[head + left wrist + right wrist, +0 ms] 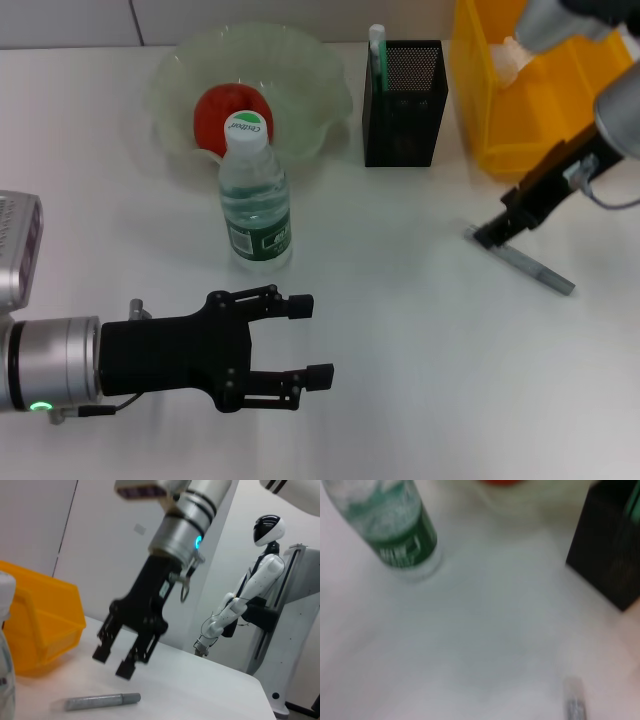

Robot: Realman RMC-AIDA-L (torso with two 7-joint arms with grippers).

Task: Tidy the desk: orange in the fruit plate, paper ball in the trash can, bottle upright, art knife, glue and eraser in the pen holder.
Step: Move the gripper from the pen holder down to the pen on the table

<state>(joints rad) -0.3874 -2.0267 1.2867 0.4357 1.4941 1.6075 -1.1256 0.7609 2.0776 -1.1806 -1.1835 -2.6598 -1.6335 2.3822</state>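
The grey art knife [522, 263] lies flat on the table right of centre; it also shows in the left wrist view [102, 701] and the right wrist view [574, 706]. My right gripper [487, 238] hangs open just above the knife's far end, not touching it [113, 661]. My left gripper [312, 342] is open and empty low at the front left. The bottle [255, 205] stands upright. The orange [222, 112] lies in the pale green fruit plate [320, 70]. A green and white stick [377, 48] stands in the black pen holder [405, 100]. No eraser shows.
A yellow bin [545, 110] stands at the back right with a white crumpled thing [510, 55] inside, partly hidden by my right arm. The bin also shows in the left wrist view [42, 630]. A white humanoid robot [260, 580] stands beyond the table.
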